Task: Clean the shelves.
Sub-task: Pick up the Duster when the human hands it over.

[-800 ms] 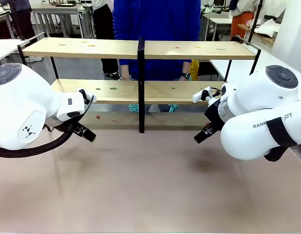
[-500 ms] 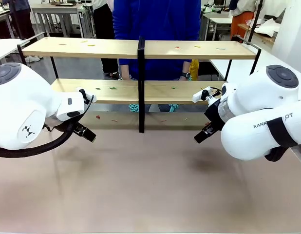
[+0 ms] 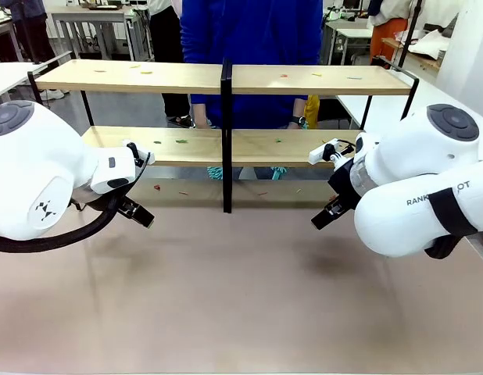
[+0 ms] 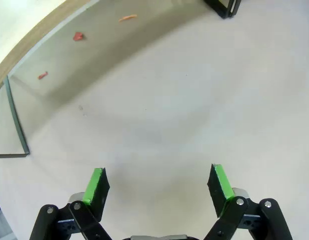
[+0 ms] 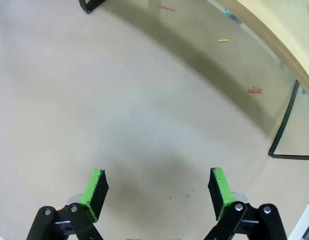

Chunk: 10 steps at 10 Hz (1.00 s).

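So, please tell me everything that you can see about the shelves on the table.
The shelves are a two-tier rack: long light wooden boards in a thin black metal frame, with a black central upright. It stands level at the far side of the beige tabletop, and a person in blue is behind it. Small coloured scraps lie on both boards.

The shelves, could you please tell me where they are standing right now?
In the front view the shelves stand across the far side of the beige table, directly in front of the person in blue, beyond the left hand and right hand.
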Each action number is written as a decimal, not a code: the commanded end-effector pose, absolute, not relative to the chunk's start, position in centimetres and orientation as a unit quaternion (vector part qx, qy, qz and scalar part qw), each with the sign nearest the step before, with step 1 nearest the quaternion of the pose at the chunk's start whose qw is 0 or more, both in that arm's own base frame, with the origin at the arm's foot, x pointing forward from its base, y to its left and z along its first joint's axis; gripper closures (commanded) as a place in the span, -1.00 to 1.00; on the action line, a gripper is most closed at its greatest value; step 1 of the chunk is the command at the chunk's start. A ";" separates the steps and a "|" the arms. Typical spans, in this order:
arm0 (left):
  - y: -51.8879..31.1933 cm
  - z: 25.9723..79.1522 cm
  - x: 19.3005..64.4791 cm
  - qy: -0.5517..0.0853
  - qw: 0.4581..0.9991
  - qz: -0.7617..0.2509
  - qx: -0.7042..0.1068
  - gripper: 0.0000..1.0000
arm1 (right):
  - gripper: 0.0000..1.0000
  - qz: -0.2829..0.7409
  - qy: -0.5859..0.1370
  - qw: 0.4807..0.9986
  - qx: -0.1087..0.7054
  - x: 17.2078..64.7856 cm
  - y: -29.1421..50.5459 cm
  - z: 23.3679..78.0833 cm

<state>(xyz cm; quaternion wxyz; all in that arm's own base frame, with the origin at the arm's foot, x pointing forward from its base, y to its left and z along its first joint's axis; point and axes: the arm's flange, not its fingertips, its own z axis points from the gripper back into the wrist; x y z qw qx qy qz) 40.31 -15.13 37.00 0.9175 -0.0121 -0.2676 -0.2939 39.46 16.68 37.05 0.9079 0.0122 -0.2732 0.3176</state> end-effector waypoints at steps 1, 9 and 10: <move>-15.1 37.0 40.3 -0.268 0.917 -0.294 -0.012 -1.00 | -1.00 0.317 -0.273 0.908 0.013 39.5 16.7 37.1; -14.3 39.5 38.3 -0.301 0.911 -0.281 -0.005 -1.00 | -1.00 0.319 -0.286 0.903 0.027 37.7 16.5 39.5; -12.7 44.3 34.0 -0.347 0.892 -0.288 -0.032 -1.00 | -1.00 0.319 -0.313 0.894 0.009 34.3 14.8 45.2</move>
